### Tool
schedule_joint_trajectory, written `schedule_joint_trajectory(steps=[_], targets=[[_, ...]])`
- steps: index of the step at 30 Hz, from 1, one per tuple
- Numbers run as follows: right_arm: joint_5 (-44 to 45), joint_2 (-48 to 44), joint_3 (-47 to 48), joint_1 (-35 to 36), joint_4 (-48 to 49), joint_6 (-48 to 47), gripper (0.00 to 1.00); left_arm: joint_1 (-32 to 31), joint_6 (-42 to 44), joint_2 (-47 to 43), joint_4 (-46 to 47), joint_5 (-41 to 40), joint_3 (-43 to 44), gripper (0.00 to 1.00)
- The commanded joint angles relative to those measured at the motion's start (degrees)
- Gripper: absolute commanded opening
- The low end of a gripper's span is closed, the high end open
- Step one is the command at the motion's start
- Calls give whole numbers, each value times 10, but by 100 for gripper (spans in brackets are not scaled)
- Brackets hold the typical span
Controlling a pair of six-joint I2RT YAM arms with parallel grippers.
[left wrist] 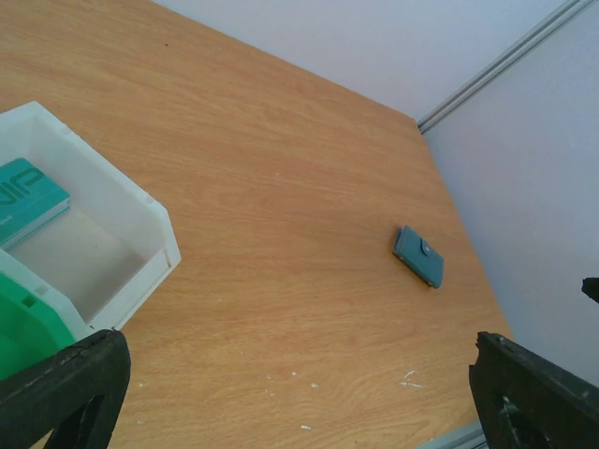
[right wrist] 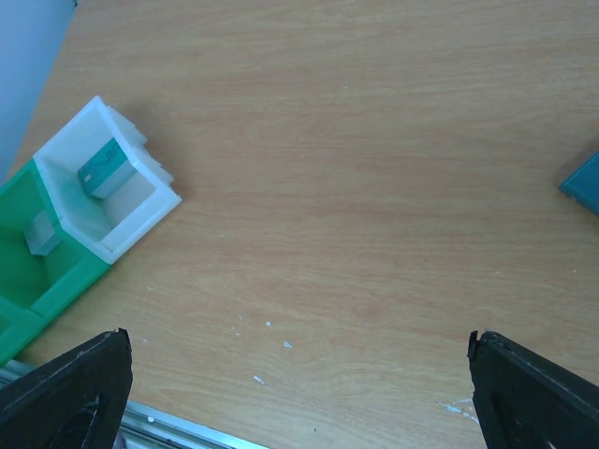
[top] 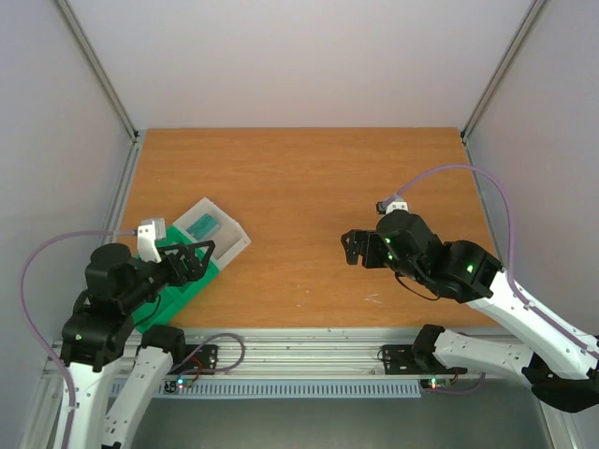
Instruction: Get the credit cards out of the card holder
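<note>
- Left wrist view: card holder [left wrist: 418, 256] lies shut on the counter [left wrist: 281, 187], towards the right wall; no credit cards visible.
- Both the left pincer [left wrist: 295, 379] and right pincer [right wrist: 295, 374]: spread wide, empty.
- Step: approach; next, presumably, pin and unfold the card holder.

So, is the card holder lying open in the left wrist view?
No, the card holder lies folded shut, flat on the table, with no cards showing.
</note>
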Motion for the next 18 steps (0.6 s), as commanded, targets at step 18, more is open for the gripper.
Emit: schedule_joint_trajectory(steps=[18], targets=[[-10, -32, -42, 6, 34, -2, 99, 4, -88, 92, -24, -265, -49, 87]])
